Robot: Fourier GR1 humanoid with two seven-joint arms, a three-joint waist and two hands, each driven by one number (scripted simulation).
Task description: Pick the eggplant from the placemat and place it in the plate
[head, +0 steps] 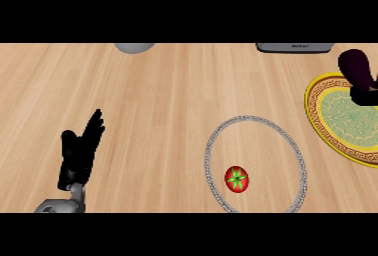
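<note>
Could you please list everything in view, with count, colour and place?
counter: one, light wood, throughout
plate: one, grey patterned rim, centre-right
red fruit: one, red with green top, in the plate
placemat: one, yellow and green, right edge
eggplant: one, dark purple, upper right, over the placemat
round thing: one, grey, top edge
flat device: one, dark grey, top right
left hand: one, black, lower left, open, resting
right hand: one, black, right edge, at the eggplant
</note>
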